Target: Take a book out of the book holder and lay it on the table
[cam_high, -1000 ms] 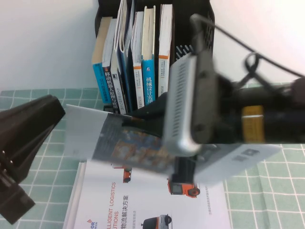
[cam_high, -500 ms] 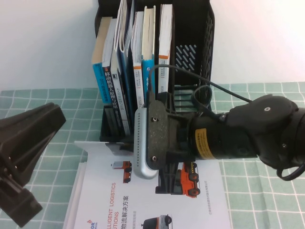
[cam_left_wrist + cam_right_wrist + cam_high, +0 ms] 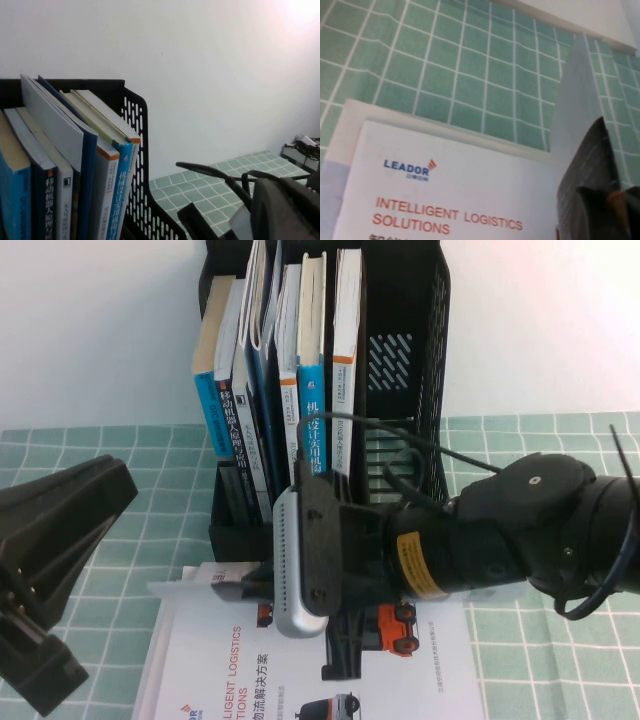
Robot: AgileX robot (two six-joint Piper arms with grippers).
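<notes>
My right gripper (image 3: 250,585) reaches low in front of the black book holder (image 3: 432,360) and is shut on the thin grey-and-white book (image 3: 180,587). The book hangs tilted just above a white brochure (image 3: 230,670) that lies on the green checked table (image 3: 540,640). In the right wrist view the book's grey sheet (image 3: 580,115) rises from my right gripper (image 3: 607,200), over the "LEADOR" brochure (image 3: 445,185). Most of the book is hidden under my right arm. My left gripper (image 3: 60,540) hovers at the left, away from the book. The left wrist view shows the holder's mesh side (image 3: 135,165).
Several thicker blue-spined books (image 3: 312,390) stand upright in the holder's left slots; its right slots hold nothing. The white brochure with orange vehicles covers the near middle of the table. Bare green cloth (image 3: 470,75) shows left and right of it. A white wall stands behind.
My right gripper has swung the book down from a raised, slanted hold across the view to a low position just over the white brochure. The left arm has barely moved.
</notes>
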